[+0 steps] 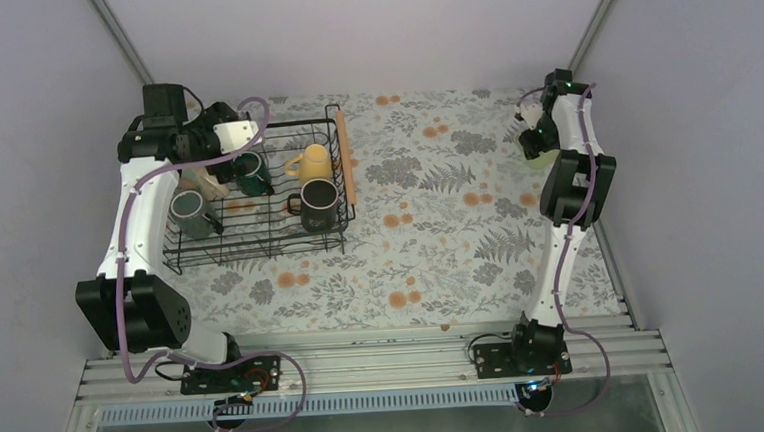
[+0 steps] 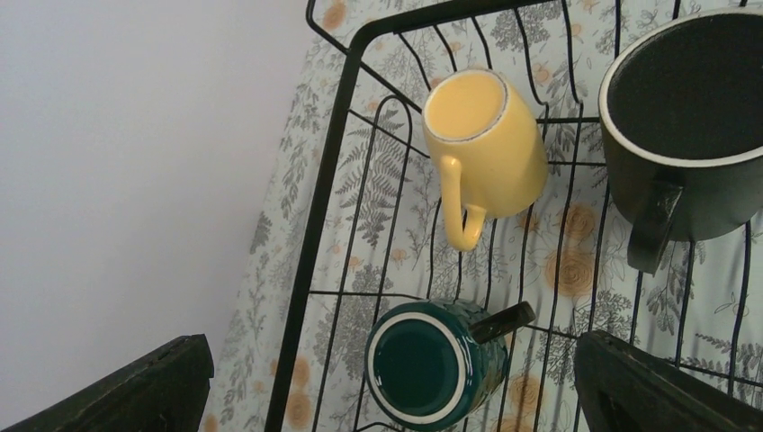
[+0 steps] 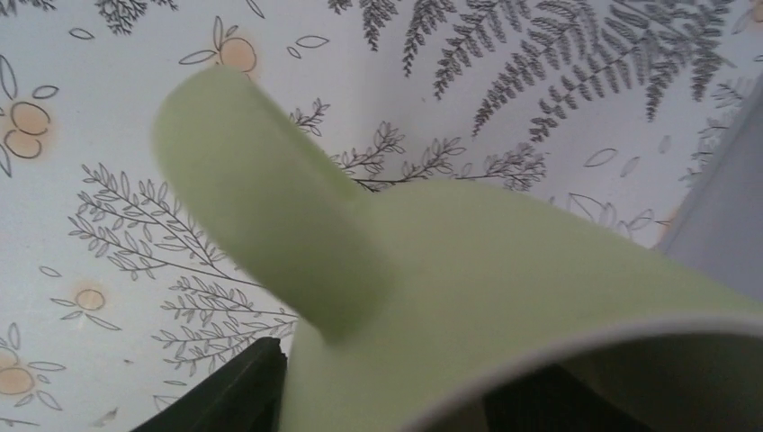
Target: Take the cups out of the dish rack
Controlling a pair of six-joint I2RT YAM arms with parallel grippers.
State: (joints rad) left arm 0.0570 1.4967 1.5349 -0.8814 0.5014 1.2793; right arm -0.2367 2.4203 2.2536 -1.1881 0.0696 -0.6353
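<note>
Black dish rack (image 1: 250, 256) holds yellow mug (image 1: 313, 162), black mug (image 1: 319, 204), teal mug (image 1: 250, 172), grey-green mug (image 1: 190, 214). L gripper (image 2: 391, 346) above it w/ jaws wide apart (empty). R gripper (image 3: 387, 396) jaws opening at pale green mug (image 3: 504, 270), table's (image 1: 440, 252) right side.

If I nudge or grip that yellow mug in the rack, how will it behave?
The yellow mug rests upside down on the dish rack wires, so it may tip. Its glossy glaze looks slippery; probably rigid, chip-prone ceramic.
</note>
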